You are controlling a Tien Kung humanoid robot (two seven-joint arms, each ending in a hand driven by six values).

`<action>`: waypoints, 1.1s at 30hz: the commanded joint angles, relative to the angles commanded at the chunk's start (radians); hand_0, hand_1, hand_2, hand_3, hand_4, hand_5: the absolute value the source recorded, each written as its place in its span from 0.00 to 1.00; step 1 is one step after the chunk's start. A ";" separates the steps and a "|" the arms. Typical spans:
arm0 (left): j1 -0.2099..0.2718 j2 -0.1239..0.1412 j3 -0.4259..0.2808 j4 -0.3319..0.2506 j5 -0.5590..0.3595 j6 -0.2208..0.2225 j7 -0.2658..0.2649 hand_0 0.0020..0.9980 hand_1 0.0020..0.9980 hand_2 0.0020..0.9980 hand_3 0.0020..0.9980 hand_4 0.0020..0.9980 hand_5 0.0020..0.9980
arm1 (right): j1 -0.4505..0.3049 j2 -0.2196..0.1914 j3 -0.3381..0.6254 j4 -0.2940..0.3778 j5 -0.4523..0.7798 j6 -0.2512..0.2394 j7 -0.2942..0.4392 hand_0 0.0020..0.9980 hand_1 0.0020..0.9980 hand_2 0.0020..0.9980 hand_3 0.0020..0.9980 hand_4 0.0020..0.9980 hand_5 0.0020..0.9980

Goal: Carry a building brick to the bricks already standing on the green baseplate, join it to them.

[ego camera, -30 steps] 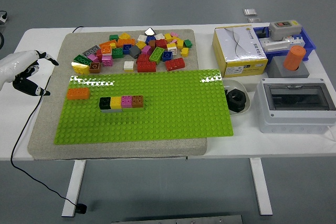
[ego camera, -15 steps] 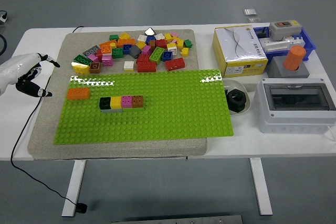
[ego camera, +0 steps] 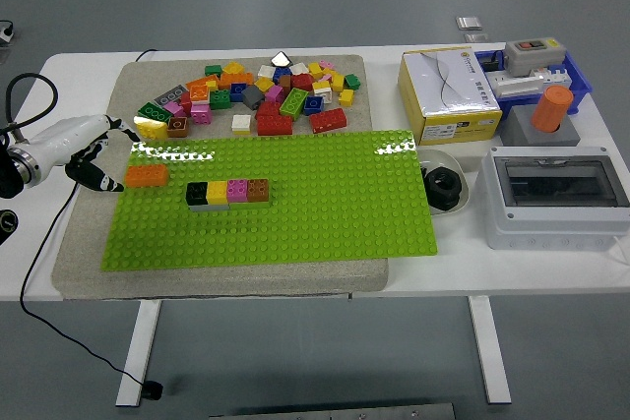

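Note:
A green baseplate (ego camera: 295, 213) lies on a grey mat. On it stands a row of joined bricks (ego camera: 228, 192): black, yellow, pink and brown. An orange brick (ego camera: 147, 175) lies alone at the plate's left edge. My left hand (ego camera: 98, 152) reaches in from the left, its fingers spread and holding nothing, just left of the orange brick. A pile of loose bricks (ego camera: 256, 97) of many colours lies on the mat behind the plate. My right hand is out of view.
A white and yellow box (ego camera: 450, 95), a blue tray (ego camera: 579, 76) with parts, an orange cylinder (ego camera: 552, 109), a grey electrical box (ego camera: 556, 194) and a bowl (ego camera: 443, 184) stand at the right. A black cable (ego camera: 49, 243) runs down the table's left side.
My left hand has moved right, from the table's left edge to just beside the orange brick. The bricks have not moved.

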 joint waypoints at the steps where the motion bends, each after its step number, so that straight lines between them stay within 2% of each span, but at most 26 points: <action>1: -0.005 -0.005 0.006 0.009 -0.002 -0.002 0.000 0.09 0.00 0.00 0.74 1.00 0.06 | 0.001 -0.001 -0.001 0.000 0.001 0.000 0.001 0.63 0.47 0.62 0.71 0.73 0.88; 4: -0.025 -0.025 0.031 0.049 -0.018 -0.015 0.001 0.09 0.00 0.00 0.74 1.00 0.06 | 0.005 -0.003 -0.002 0.000 0.001 0.000 0.003 0.63 0.47 0.62 0.71 0.73 0.88; 5: -0.031 -0.033 0.038 0.066 -0.026 -0.021 0.001 0.09 0.00 0.00 0.73 1.00 0.02 | 0.007 -0.004 -0.002 0.000 0.000 0.000 0.003 0.63 0.47 0.62 0.71 0.73 0.88; 16: -0.091 -0.118 0.080 0.235 -0.120 -0.083 -0.009 0.09 0.00 0.00 0.73 1.00 0.00 | 0.019 -0.011 -0.016 0.000 -0.003 0.001 0.009 0.63 0.47 0.62 0.71 0.73 0.88; 22: -0.112 -0.147 0.094 0.297 -0.146 -0.099 -0.006 0.09 0.00 0.00 0.72 0.99 0.00 | 0.022 -0.011 -0.026 0.000 0.005 -0.001 0.013 0.63 0.47 0.62 0.71 0.73 0.88; 23: -0.115 -0.152 0.095 0.308 -0.149 -0.100 -0.006 0.08 0.00 0.00 0.72 0.96 0.00 | 0.022 -0.011 -0.027 0.000 0.006 -0.002 0.014 0.63 0.47 0.62 0.71 0.73 0.88; 33: -0.131 -0.211 0.084 0.402 -0.179 -0.101 -0.012 0.08 0.00 0.00 0.71 0.98 0.00 | 0.025 -0.005 -0.033 0.000 0.001 -0.002 0.016 0.63 0.47 0.62 0.71 0.73 0.88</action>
